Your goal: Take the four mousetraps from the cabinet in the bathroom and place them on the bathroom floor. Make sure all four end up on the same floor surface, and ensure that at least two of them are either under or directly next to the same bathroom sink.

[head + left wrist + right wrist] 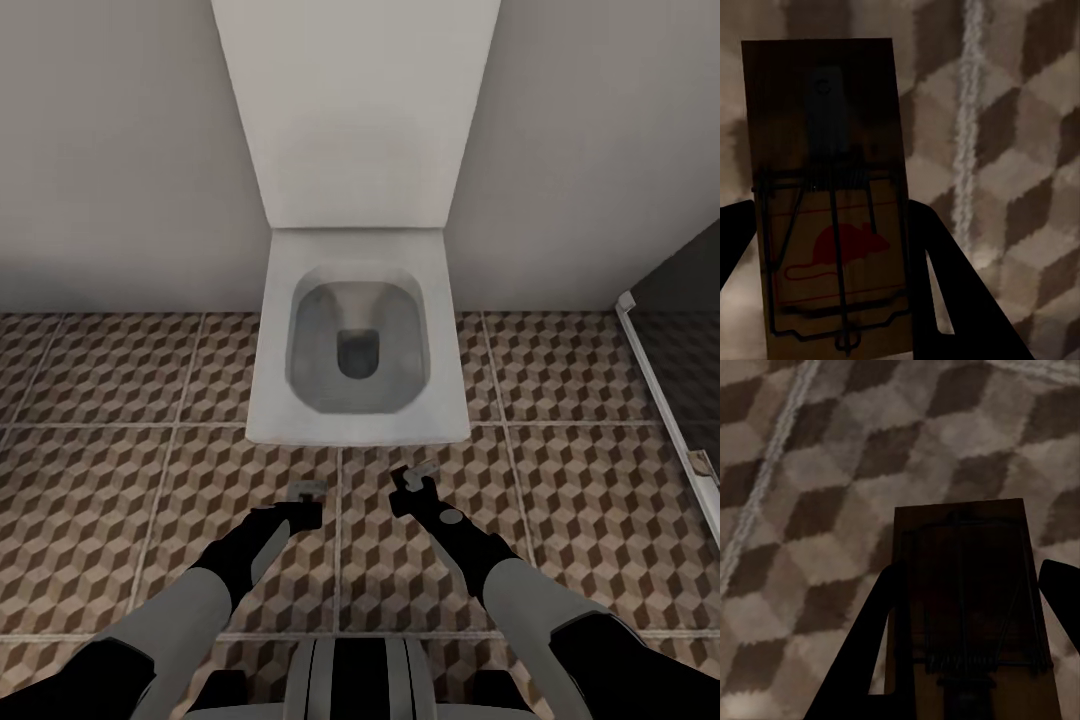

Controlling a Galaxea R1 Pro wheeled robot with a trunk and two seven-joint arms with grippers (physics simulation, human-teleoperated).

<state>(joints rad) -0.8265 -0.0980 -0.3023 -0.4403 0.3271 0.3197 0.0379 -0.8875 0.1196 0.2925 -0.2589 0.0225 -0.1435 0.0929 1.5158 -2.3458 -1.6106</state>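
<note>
Right now I'm carrying one mousetrap (832,202) clamped lengthwise in the left gripper (305,497), another mousetrap (971,615) in the right gripper (412,483), both above the bathroom floor (110,500), facing the toilet (358,340).

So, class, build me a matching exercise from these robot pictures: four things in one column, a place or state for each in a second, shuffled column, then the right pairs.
Column one:
1. toilet
2. left gripper
3. right gripper
4. bathroom floor

Column two:
A. covered in brown, beige and white cube-pattern tiles
B. shut on a mousetrap with a red mouse print facing its wrist camera
C. white, lid up, against the wall ahead
D. shut on a mousetrap seen dark and in shadow

Pairs: 1-C, 2-B, 3-D, 4-A
</note>
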